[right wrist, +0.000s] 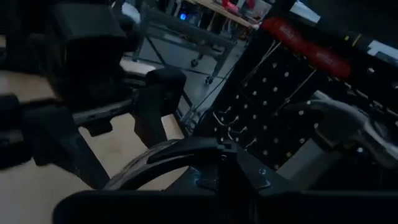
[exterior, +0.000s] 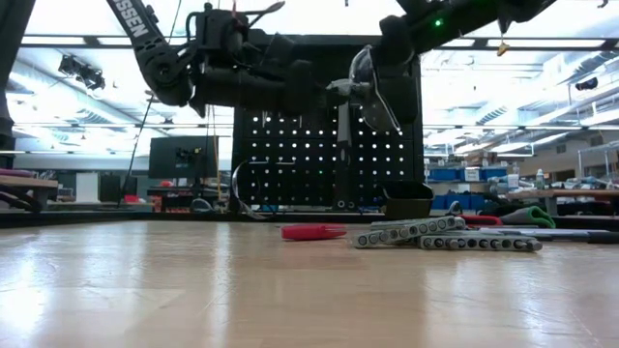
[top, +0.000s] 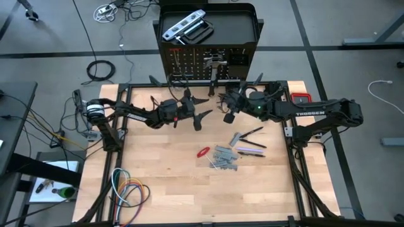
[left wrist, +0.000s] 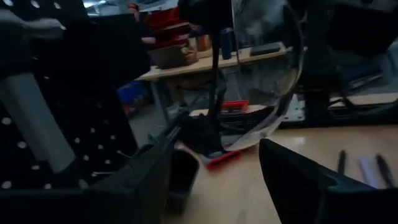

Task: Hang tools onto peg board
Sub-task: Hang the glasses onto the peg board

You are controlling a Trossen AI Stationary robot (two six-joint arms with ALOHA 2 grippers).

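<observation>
The black peg board (top: 189,63) stands at the table's far edge. A hammer (exterior: 342,145) and a red-handled tool (right wrist: 305,43) hang on it, and the silver level (top: 184,26) lies in its top tray. My right gripper (top: 228,108) is raised just in front of the board, shut on a pair of clear safety glasses. My left gripper (top: 203,113) hovers open beside it, to its left, and faces it. Red pliers (top: 203,151), grey perforated bars (top: 224,157) and screwdrivers (top: 252,135) lie flat on the table. My right gripper is shut on the safety glasses' curved frame (right wrist: 146,163), which arcs out past the fingertips (right wrist: 217,167). The glasses are lifted clear of the table, level with the board's upper rows. The gripper itself hides the exact place of contact.
Coiled coloured cables (top: 129,192) lie at the near left corner. A small black box (exterior: 406,205) sits at the board's foot, and a red box (top: 302,98) at the far right corner. The near half of the tabletop (top: 183,189) is bare wood. A person in red (left wrist: 168,25) is far behind.
</observation>
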